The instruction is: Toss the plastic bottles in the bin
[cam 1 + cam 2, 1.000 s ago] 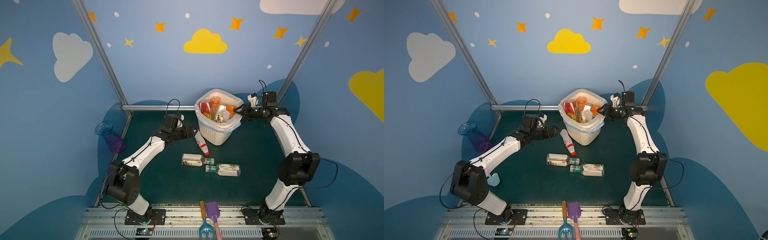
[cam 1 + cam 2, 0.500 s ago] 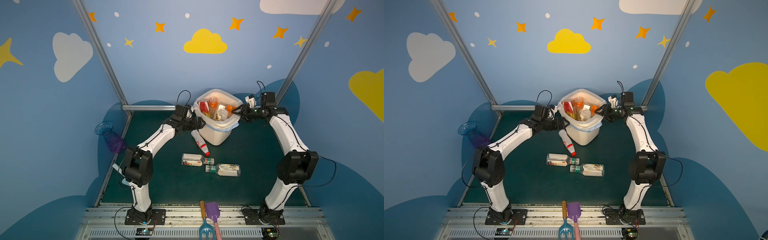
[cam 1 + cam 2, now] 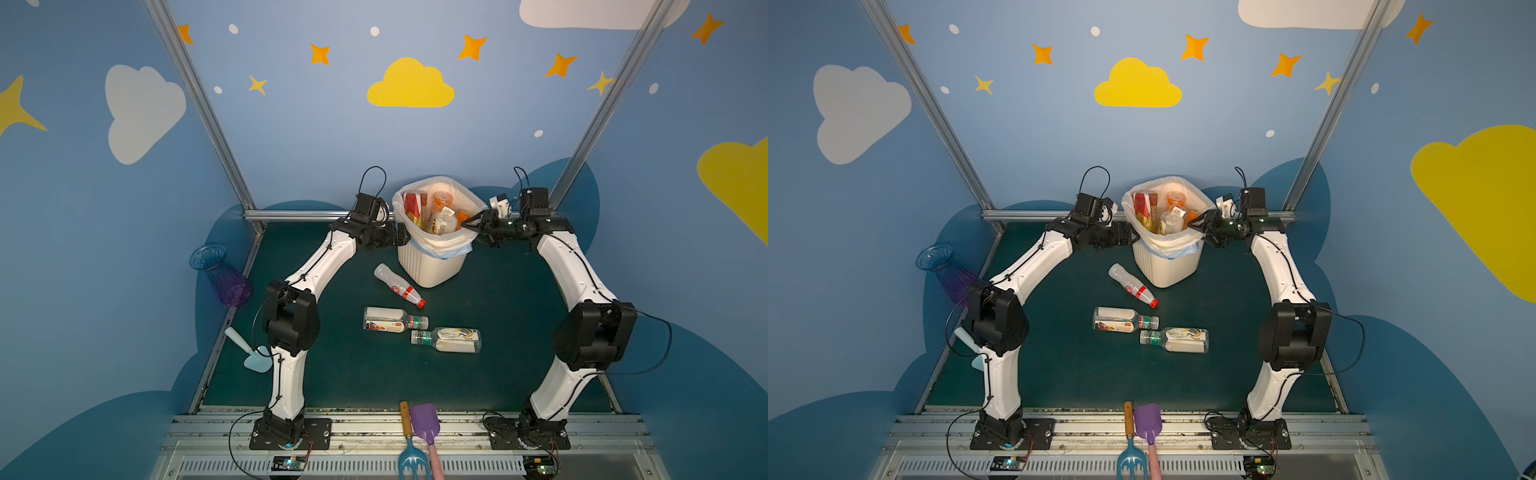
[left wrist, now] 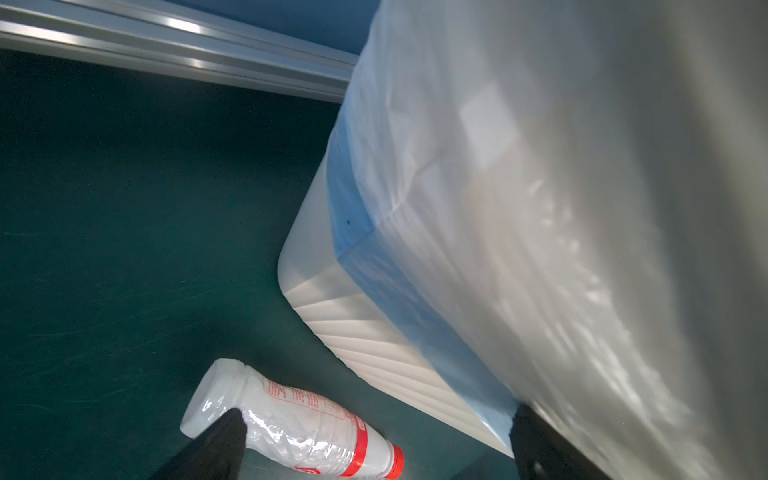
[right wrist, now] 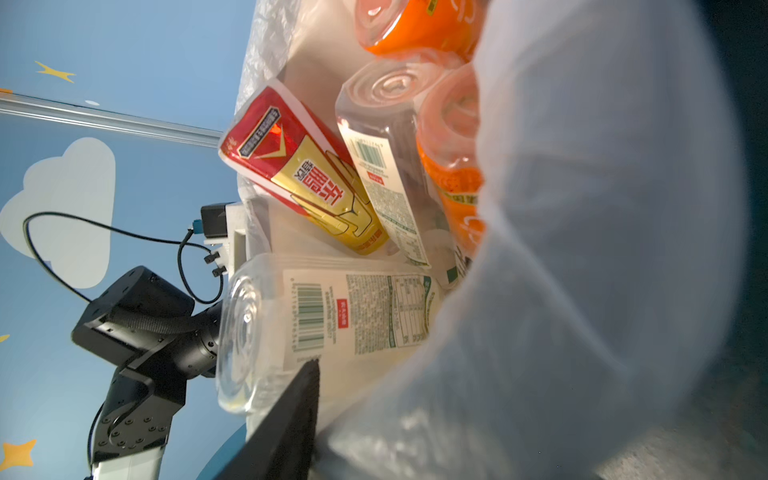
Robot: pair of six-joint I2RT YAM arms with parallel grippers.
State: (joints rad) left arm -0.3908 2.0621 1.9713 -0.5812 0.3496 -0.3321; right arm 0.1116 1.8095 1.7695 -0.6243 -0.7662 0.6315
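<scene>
The cream ribbed bin (image 3: 432, 266) (image 3: 1165, 266) stands at the back of the mat, its bag holding several plastic bottles (image 3: 440, 210) (image 5: 332, 316). Three bottles lie on the mat: a red-capped one (image 3: 397, 286) (image 4: 299, 424), a green-capped one (image 3: 390, 321) and a third (image 3: 451, 338). My left gripper (image 3: 401, 237) (image 4: 374, 424) is wide open against the bin's left wall, above the red-capped bottle, holding nothing. My right gripper (image 3: 473, 230) (image 3: 1202, 230) stands open astride the bin's right rim. One finger (image 5: 299, 399) is inside; the bag hides the other.
A blue-purple vase (image 3: 220, 276) leans at the mat's left edge, with a pale blue scoop (image 3: 249, 353) in front of it. A purple shovel (image 3: 424, 424) and a blue garden fork (image 3: 409, 453) lie on the front rail. An aluminium bar (image 3: 316, 215) runs behind the bin.
My left arm swung right and back, bringing its open gripper from beside the red-capped bottle up to the bin's left wall. The right gripper stayed at the rim.
</scene>
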